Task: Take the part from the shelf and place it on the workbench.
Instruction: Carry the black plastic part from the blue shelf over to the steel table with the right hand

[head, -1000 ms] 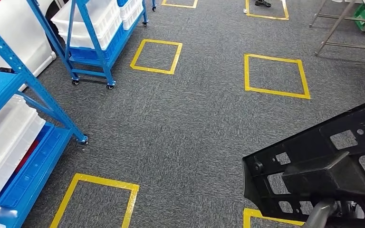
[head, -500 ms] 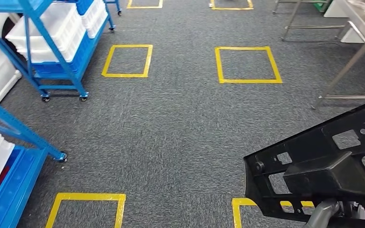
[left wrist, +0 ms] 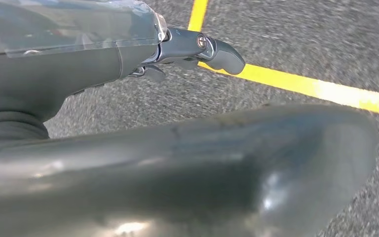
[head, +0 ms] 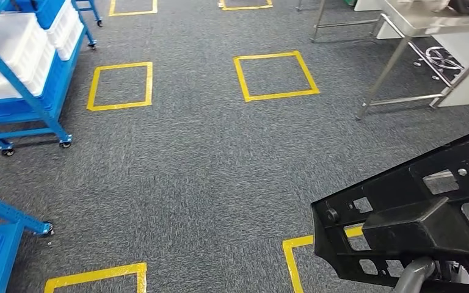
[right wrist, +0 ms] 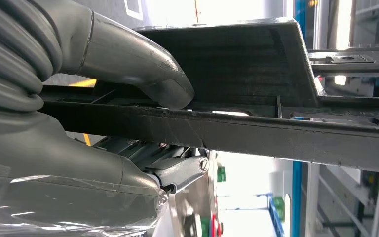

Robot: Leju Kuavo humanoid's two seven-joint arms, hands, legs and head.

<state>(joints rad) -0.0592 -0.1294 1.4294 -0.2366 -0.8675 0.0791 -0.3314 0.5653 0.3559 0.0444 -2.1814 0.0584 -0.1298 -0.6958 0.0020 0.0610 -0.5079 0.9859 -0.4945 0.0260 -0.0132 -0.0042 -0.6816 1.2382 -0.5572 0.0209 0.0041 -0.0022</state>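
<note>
View had swung right: blue shelf slid left, steel workbench came further in at right. Right hand gripped black part; left hand held nothing, fingers curled.

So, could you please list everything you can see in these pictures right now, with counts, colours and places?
Part: one, black, with cut-out holes, at the lower right of the head view, held above the floor.
Taped squares: six at least partly in view, yellow, on the floor.
Carpet: grey, across the whole floor.
Shelf cart: one, blue, on castors, far left, holding white bins.
Second blue frame: one, near left edge, cut off.
Workbench: one, metal legs and pale top, far right.
Right hand: grey, grips the part.
Left hand: grey and dark, above the carpet and a yellow line; its grasp state is unclear.
</note>
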